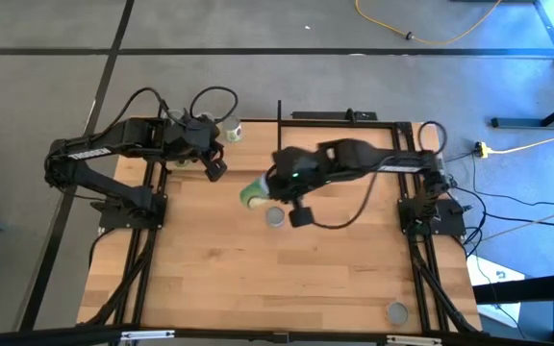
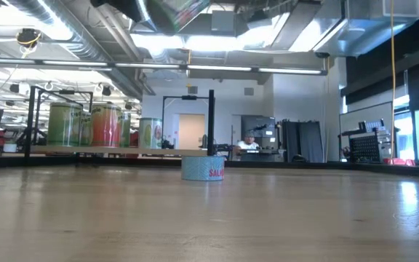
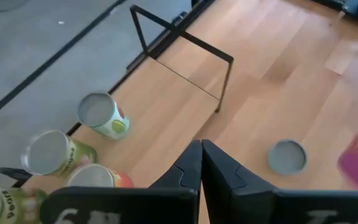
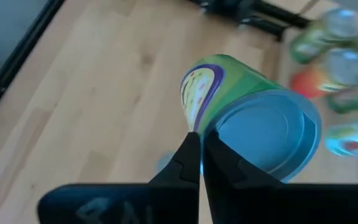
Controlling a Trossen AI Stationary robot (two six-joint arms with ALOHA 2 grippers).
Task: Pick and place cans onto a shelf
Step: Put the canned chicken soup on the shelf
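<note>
I see the right gripper (image 1: 263,195) at frame centre, fingers pinching a green can (image 1: 252,197) by its rim. Left gripper (image 1: 216,169) upper left, fingers pressed together, beside the shelf (image 1: 229,123). Grey-blue can (image 1: 275,217) just below centre.

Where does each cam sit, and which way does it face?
High: above the table, straight down; left arm, right arm show.
Low: table-top height, level across grey can toward shelf; left arm at top edge.
Left wrist: past shut left gripper onto shelf cans.
Right wrist: past right gripper onto its held green can.
Shared: high, low, left wrist show the grey can.
</note>
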